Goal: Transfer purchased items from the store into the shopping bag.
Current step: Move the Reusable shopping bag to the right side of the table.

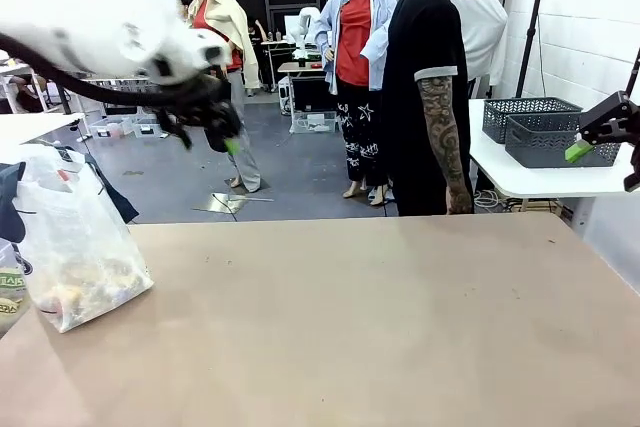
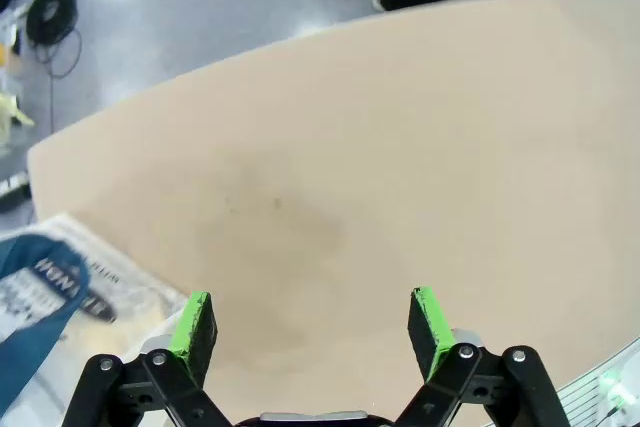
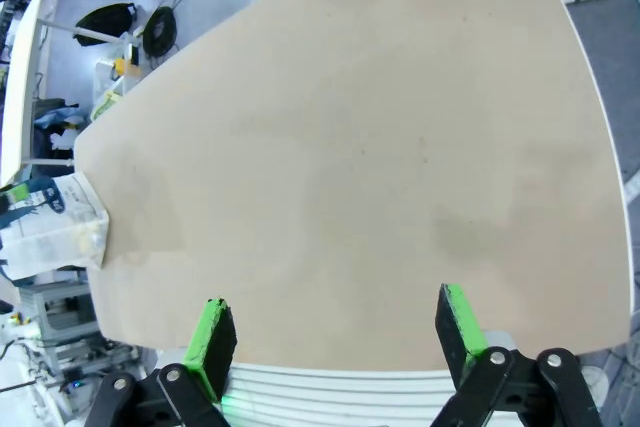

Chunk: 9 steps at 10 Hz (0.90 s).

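Both arms raised, fingers (image 2: 196,332) apart.

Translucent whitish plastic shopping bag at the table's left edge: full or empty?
Partly filled. The translucent whitish plastic shopping bag slumps on the tan table, with yellowish items showing through its lower part.

Broad bare table (image 1: 380,327), shopping bag (image 1: 75,247) at its left edge, person (image 1: 430,97) standing beyond far side

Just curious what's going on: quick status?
Left gripper and right gripper open, empty, raised. Shopping bag at table's left edge, goods inside. Nothing blocking.
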Motion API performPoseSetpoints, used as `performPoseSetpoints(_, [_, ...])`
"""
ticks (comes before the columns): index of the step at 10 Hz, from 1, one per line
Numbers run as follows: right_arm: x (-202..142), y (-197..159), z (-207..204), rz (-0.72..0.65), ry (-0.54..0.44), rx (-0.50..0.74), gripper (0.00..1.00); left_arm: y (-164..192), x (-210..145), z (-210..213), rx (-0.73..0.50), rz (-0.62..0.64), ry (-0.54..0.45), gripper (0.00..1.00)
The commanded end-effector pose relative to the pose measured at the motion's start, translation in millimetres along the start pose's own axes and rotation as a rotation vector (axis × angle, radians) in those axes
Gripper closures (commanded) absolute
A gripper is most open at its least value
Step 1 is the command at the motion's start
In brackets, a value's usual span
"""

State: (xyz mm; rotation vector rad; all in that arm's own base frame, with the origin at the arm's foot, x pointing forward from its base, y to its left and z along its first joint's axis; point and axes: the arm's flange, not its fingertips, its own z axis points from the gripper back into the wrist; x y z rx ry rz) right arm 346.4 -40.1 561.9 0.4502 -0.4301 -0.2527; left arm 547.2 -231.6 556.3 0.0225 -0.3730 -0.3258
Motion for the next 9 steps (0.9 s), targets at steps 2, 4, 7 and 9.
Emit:
performPoseSetpoints(2, [0.7,-2.5,0.4,0.014,0.011,-0.005,0.00,-20.1,34.3,-41.7,0.025,-0.147,0.097,0.00])
performPoseSetpoints(4, [0.7,-2.5,0.4,0.014,0.011,-0.005,0.00,-40.6,24.9,-59.2,0.047,-0.236,0.124,0.00])
performPoseSetpoints(7, [0.7,-2.5,0.4,0.014,0.011,-0.005,0.00,-40.7,22.8,-67.5,0.028,-0.168,0.112,0.00])
performPoseSetpoints(9, [0.7,-2.5,0.4,0.014,0.011,-0.005,0.00,-40.7,22.8,-67.5,0.028,-0.168,0.112,0.00])
